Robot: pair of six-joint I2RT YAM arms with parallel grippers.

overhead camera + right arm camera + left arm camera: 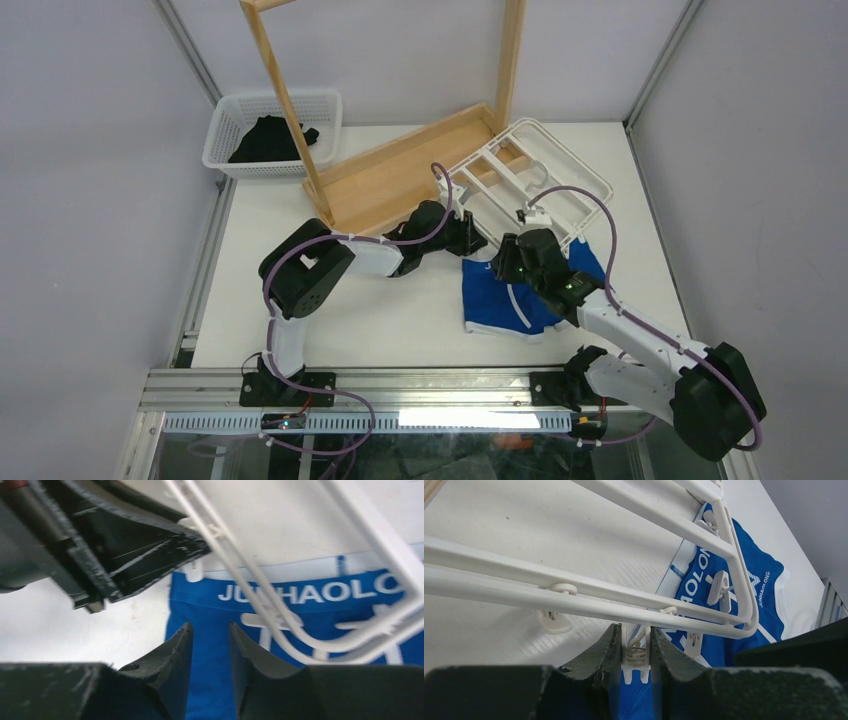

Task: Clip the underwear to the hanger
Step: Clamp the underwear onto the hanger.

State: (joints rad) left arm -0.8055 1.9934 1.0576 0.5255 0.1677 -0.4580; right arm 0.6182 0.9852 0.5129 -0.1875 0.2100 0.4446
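Blue underwear [495,295], 1 pair, lies flat on the white table [380,310] right of centre. Its lettered waistband is tucked under the near corner of the 1 white hanger [499,591], which lies flat partly on the base of the 1 wooden rack [400,175]. At least 4 small clips show under the hanger's bars. 1 white basket [225,150] at the far left holds 1 black garment [268,140].

Of the 2 arms, the left arm [310,270] bends at the elbow and reaches right to the hanger's near edge. The left gripper [634,632] is clamped on 1 clip [636,662]. The right arm [640,345] stretches forward and left. The right gripper [210,627] hangs over the blue cloth with its jaws slightly apart.
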